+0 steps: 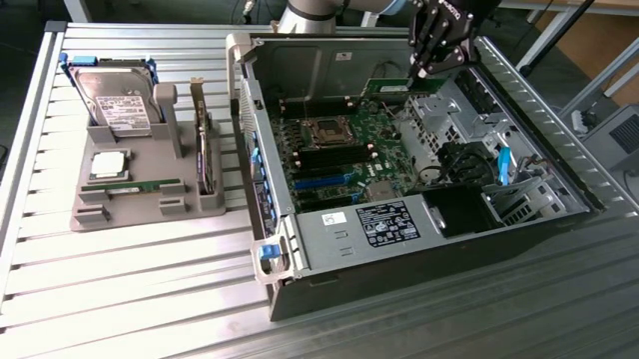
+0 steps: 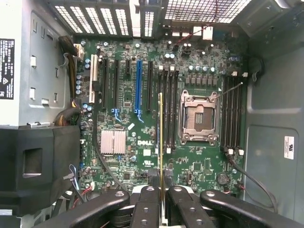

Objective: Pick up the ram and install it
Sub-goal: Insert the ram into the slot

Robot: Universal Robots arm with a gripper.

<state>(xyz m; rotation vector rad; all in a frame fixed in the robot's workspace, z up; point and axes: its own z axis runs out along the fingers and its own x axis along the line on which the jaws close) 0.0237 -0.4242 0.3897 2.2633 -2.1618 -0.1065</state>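
My gripper (image 1: 424,72) hangs over the far end of the open computer case (image 1: 559,172), shut on the ram (image 1: 399,90). The ram is a thin green stick, held level above the motherboard (image 1: 340,161). In the wrist view the ram (image 2: 160,137) appears edge-on, pinched between my black fingers (image 2: 147,209). It hangs over the dark memory slots (image 2: 168,95) beside the CPU socket (image 2: 197,116) and is clear of the board. A twin green stick (image 1: 130,185) lies in the grey holder (image 1: 140,213) at the exterior view's left.
The grey holder also carries a hard drive (image 1: 115,105), a CPU chip (image 1: 108,164) and an upright card (image 1: 205,161). Inside the case are a power supply (image 1: 384,224), drive cages (image 1: 519,194), loose cables (image 2: 73,114) and a heatsink (image 2: 113,141). Everything rests on a slatted metal table (image 1: 120,292).
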